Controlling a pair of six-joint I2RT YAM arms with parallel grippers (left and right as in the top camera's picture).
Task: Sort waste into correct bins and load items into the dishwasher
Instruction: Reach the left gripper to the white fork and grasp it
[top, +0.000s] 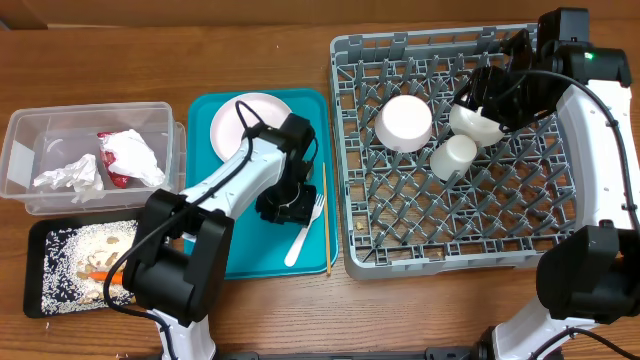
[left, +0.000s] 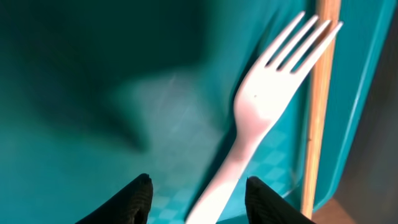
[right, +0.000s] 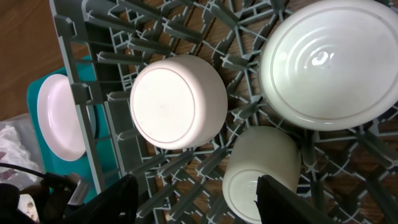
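— While the left gripper (left: 198, 198) hangs low over the big teal serving tray (left: 93, 93), how do its fingers stand?
— Spread apart, with the handle of the white plastic fork (left: 267, 99) running between them, unclamped. The thin wooden chopstick (left: 320, 93) lies just beside the fork.
— And the right gripper (right: 199, 202)?
— Wide as well, holding nothing, above the square grey plastic dish rack (right: 74, 56). Below it sit an upturned white bowl (right: 177, 102), a larger white bowl (right: 333, 59) and a small white cup (right: 258, 171).
— The waste?
— Crumpled white paper (top: 130, 152) and a red-and-white wrapper (top: 113, 180) lie in the clear plastic tub (top: 20, 150). White rice-like grains (top: 60, 275) and an orange carrot piece (top: 100, 274) are in the shallow black tray (top: 35, 235). A pale pink round plate (top: 250, 125) rests on the teal tray
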